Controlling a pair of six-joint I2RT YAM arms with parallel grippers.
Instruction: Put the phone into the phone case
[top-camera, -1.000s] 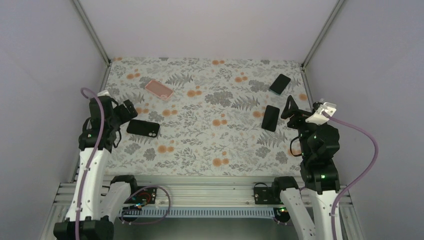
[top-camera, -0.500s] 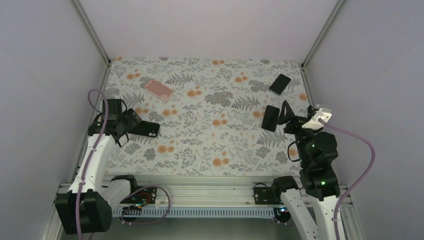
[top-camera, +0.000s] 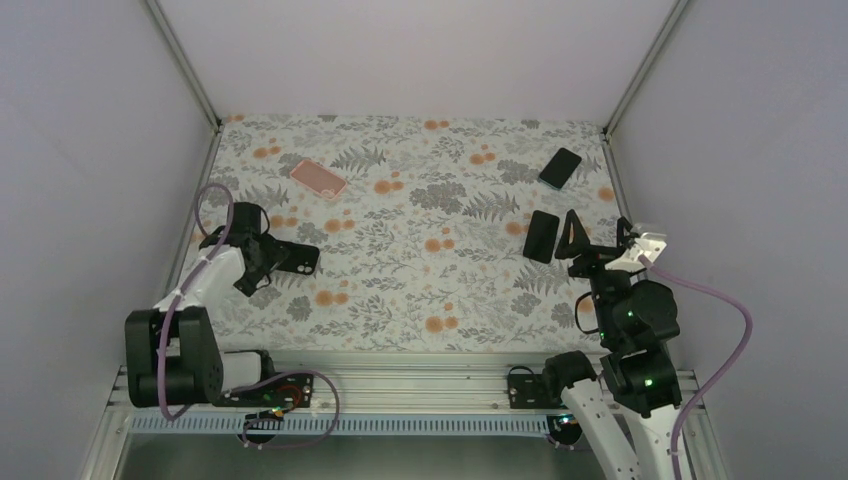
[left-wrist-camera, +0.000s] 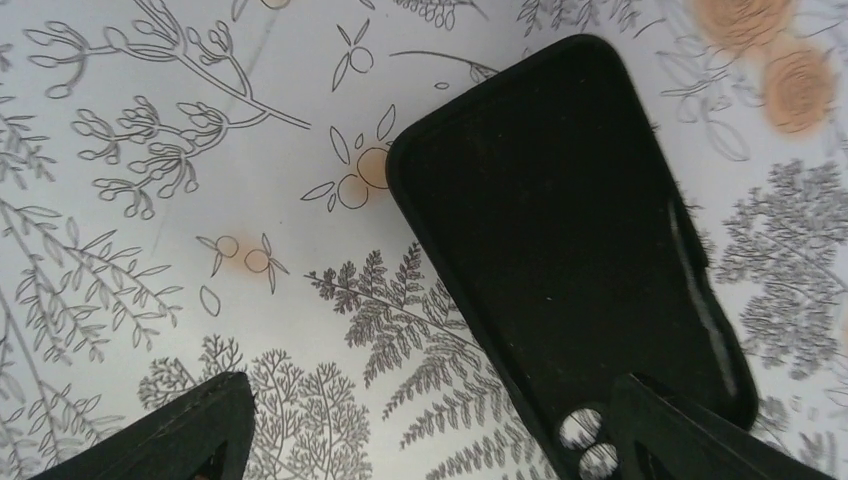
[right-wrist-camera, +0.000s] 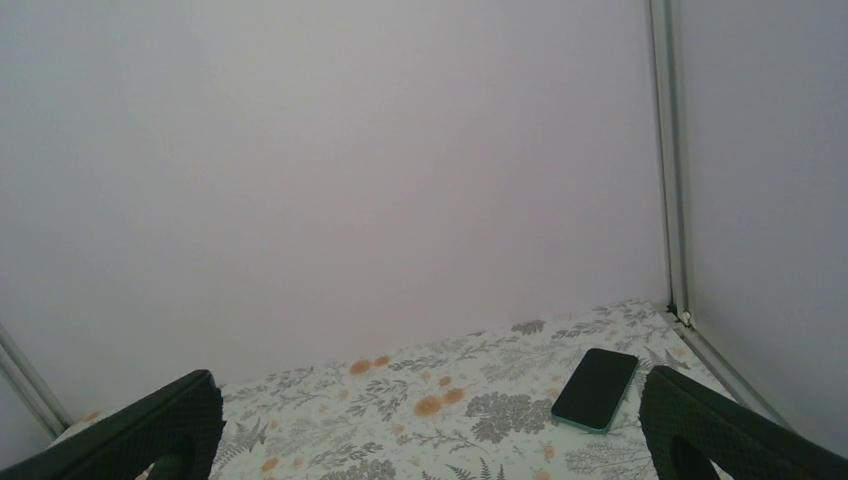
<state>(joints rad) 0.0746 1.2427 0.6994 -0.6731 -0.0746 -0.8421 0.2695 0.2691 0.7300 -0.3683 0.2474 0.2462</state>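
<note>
— Since a second ago the left arm has folded low and brought its left fingers (left-wrist-camera: 180, 435) down at the phone case (left-wrist-camera: 570, 250). The right arm has drawn back toward its base.
— How do the left fingers stand?
— Spread wide, gripping nothing. One tip lies over the case's corner by the camera holes, the other over bare desk (left-wrist-camera: 200, 250) beside it. Whether they touch, I cannot tell.
— Where is the case?
— Flat on the desk's left side, black, with the floral pattern showing through the holes.
— And the phone?
— The black phone (top-camera: 541, 236) lies flat on the right side, well apart from the case and just beside the right fingers (top-camera: 571, 228). Those are spread too, empty, and raised toward the far wall.
— Anything else?
— A second phone (right-wrist-camera: 595, 388) near the far right corner, and a pink item (top-camera: 318, 178) at far left.
</note>
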